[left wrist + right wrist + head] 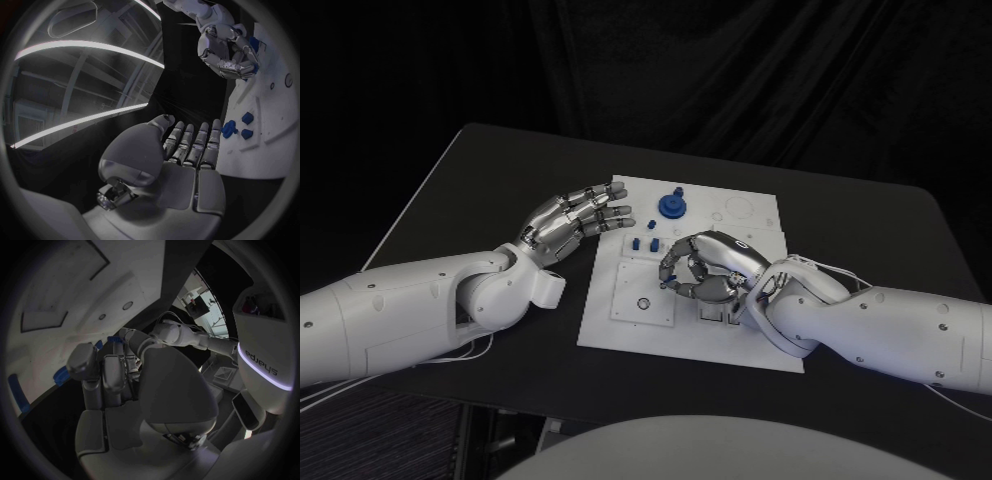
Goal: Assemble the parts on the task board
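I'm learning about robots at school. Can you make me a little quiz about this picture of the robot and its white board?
1. True or false: the left hand is holding a blue part.
2. Which hand is over the middle of the white board? A) left B) right C) both
3. Fill in: the tall blue part with the knob stands near the board's ____ edge, far from the robot.

Key:
1. False. Its fingers are stretched out flat at the board's left edge, with nothing in them.
2. B. The right hand is curled over the board's middle.
3. Far, or back.
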